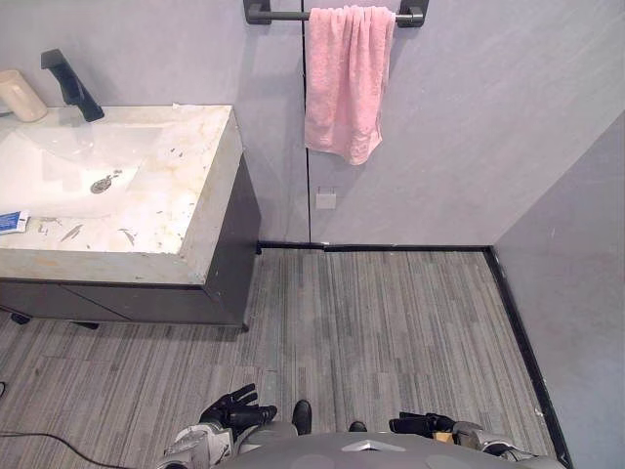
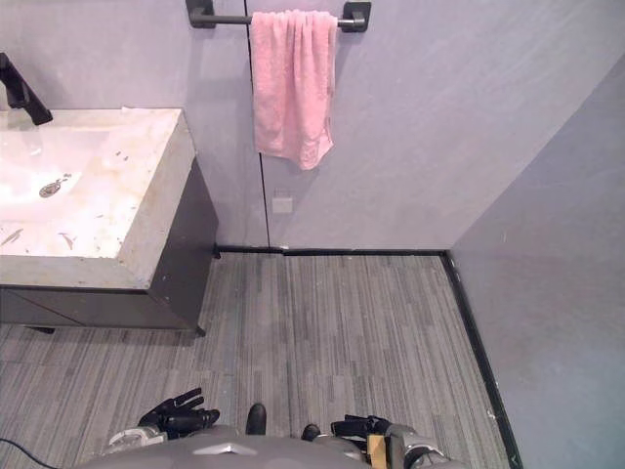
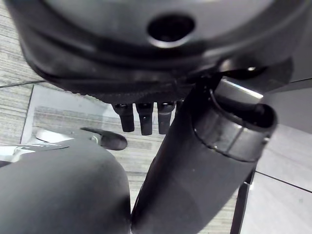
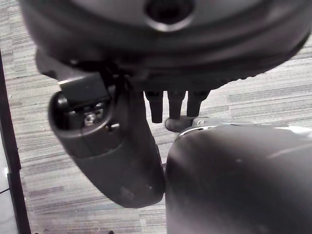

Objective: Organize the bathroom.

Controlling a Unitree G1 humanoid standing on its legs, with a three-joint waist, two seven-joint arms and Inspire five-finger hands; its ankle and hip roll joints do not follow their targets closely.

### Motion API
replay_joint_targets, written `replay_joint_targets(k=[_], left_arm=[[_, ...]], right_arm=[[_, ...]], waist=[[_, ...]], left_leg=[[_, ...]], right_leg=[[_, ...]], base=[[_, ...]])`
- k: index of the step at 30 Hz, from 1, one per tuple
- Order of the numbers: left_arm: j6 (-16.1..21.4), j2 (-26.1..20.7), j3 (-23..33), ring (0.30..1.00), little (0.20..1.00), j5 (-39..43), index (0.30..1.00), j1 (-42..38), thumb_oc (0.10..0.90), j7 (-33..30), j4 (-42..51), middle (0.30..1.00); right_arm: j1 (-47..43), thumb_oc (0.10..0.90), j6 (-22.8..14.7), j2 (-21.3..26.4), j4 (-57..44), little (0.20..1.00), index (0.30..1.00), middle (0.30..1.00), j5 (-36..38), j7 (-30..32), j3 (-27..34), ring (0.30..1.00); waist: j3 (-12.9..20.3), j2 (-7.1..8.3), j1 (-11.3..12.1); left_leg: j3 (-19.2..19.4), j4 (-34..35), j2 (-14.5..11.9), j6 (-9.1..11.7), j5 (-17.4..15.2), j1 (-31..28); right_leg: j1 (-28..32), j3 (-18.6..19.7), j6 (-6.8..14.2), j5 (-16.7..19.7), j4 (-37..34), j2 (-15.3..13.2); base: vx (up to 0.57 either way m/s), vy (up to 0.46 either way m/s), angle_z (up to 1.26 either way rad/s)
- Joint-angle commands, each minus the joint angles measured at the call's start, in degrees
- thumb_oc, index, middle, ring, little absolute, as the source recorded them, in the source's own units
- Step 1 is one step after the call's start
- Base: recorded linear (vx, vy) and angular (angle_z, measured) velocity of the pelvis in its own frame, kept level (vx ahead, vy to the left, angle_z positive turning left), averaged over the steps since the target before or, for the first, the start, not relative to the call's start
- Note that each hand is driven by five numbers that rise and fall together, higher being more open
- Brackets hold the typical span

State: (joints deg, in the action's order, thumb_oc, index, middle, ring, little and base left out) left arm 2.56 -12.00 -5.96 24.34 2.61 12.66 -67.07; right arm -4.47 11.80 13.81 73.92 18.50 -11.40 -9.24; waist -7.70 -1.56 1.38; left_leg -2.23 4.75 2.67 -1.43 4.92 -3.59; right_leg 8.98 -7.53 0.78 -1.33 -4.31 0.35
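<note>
Pink towel (image 1: 348, 78) hangs bunched on the bar (image 1: 335, 14), high on the wall, far ahead of both my hands and up above them. It sags more to one side, so I think it wants tidying. A sink (image 1: 107, 186) sits ahead of my left hand (image 1: 232, 410), with a black tap (image 1: 70, 84), a pale cup (image 1: 20, 95) and a small blue thing (image 1: 12, 222) on it. My left hand is low by my side, fingers loose and spread, holding nothing. My right hand (image 1: 426, 424) is low too, fingers relaxed, with nothing in it. I think I am at the start. Next I should walk closer and lift a hand up to the towel.
</note>
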Motion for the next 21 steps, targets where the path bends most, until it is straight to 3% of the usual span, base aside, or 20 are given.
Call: replay_joint_targets(k=[1, 21], left_arm=[[1.23, 0.23, -1.44, 0.9, 0.9, 0.78, 0.9, 0.18, 0.8, 0.9, -2.25, 0.9], [0.14, 0.49, -0.81, 0.9, 0.9, 0.77, 0.9, 0.18, 0.8, 2.39, -3.52, 0.9]], right_arm=[[1.54, 0.8, 1.43, 0.06, 2.53, 0.9, 0.9, 0.9, -1.19, -1.82, -2.13, 0.9], [1.58, 0.8, 1.68, -0.18, 2.7, 0.9, 0.9, 0.9, -1.1, -1.73, -2.01, 0.9]], waist=[[-1.01, 0.15, 0.73], [-1.15, 0.24, 0.68]], left_leg=[[2.04, -4.06, -0.74, 0.29, -6.41, 0.51], [2.04, -4.26, -0.65, 0.33, -6.45, 0.43]], right_leg=[[-4.59, -2.45, 2.72, 0.8, 2.04, -3.62], [-4.46, -2.48, 2.66, 0.78, 2.07, -3.56]], base=[[0.0, 0.0, 0.0], [0.0, 0.0, 0.0]])
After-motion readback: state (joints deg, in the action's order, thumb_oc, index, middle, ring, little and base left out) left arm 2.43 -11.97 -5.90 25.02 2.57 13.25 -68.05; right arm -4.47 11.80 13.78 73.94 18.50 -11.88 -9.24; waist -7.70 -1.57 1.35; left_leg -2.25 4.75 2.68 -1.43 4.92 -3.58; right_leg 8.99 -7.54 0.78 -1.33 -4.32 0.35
